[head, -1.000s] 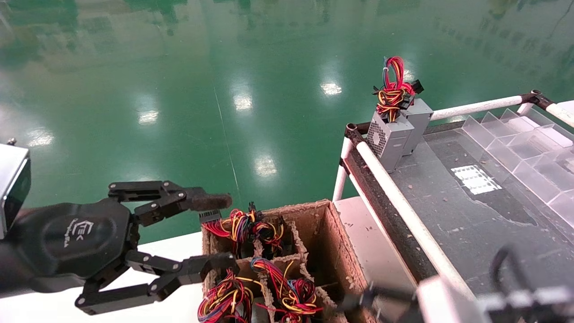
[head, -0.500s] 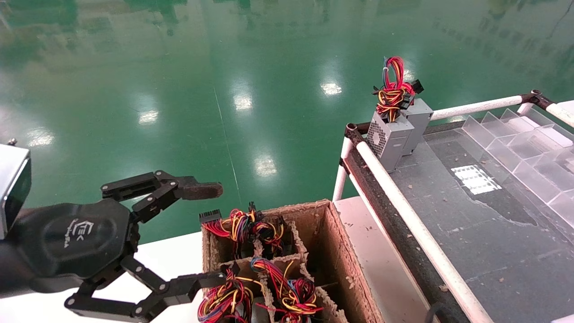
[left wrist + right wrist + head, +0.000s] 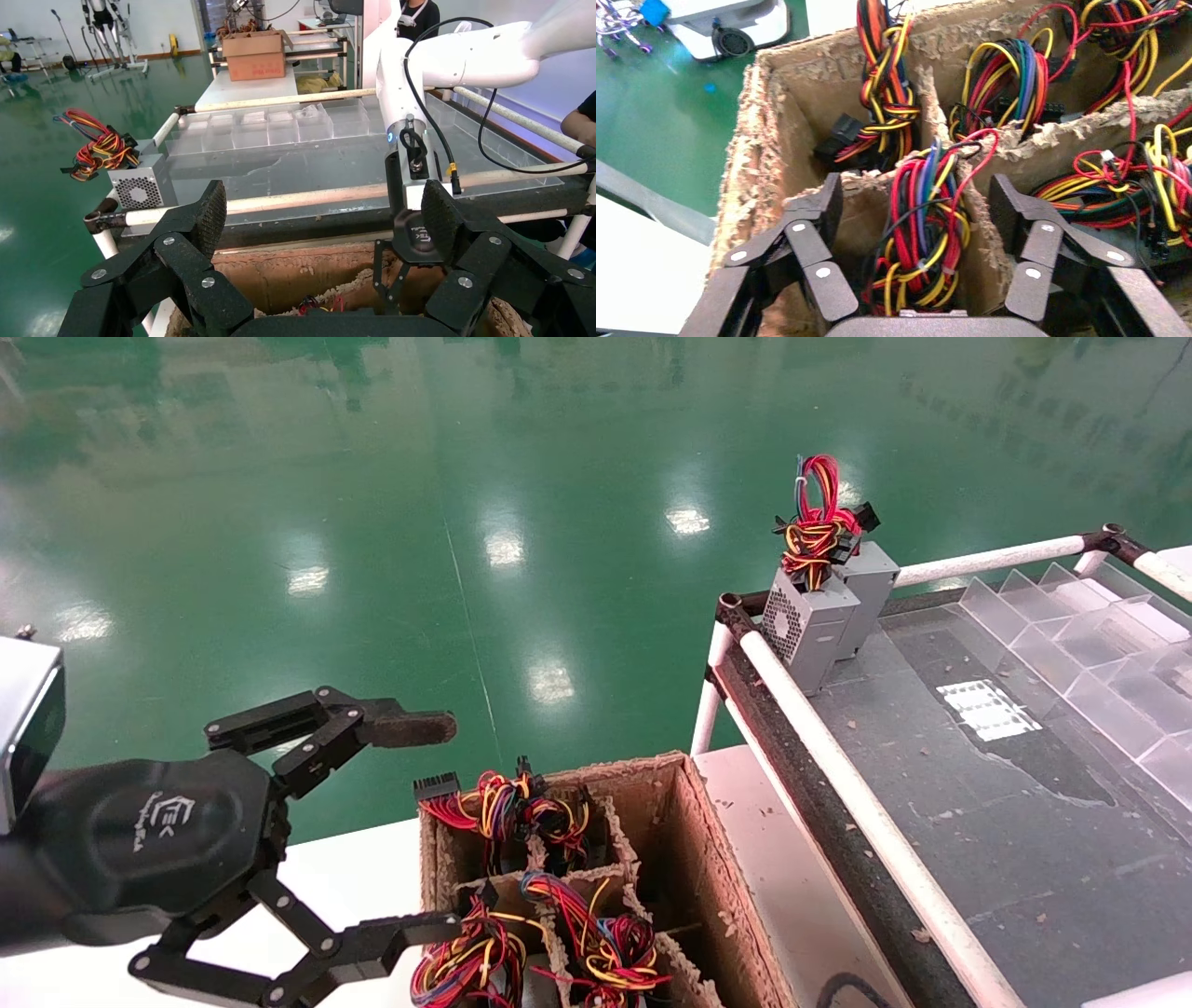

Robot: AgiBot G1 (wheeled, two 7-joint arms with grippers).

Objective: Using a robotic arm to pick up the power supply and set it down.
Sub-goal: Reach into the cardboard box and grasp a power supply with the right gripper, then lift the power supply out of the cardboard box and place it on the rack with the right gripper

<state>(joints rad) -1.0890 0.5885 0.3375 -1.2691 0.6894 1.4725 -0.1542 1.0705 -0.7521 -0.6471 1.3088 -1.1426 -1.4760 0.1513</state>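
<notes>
My right gripper [image 3: 917, 203], with all-black fingers, stands open just above a cell of the cardboard box [image 3: 758, 161]. Its fingers straddle a power supply's bundle of red, yellow, blue and black wires [image 3: 926, 225] without touching it. The supply's body is mostly hidden in the cell. This gripper is out of the head view; its white arm [image 3: 450, 63] shows in the left wrist view, reaching down into the box. Two grey power supplies [image 3: 810, 626] with a wire bundle stand on the table corner. My left gripper [image 3: 419, 829], with a brown worn pad, hangs open and empty beside the box.
Several more wire bundles [image 3: 507, 808] fill other cells of the box [image 3: 670, 822]. A white rail [image 3: 838, 756] edges the dark table [image 3: 978, 822], with clear plastic dividers [image 3: 1090, 654] at the back right. Green floor lies beyond.
My left gripper's fingers have spread wider. The right arm, seen at the bottom right of the head view a second ago, has dropped out of that view.
</notes>
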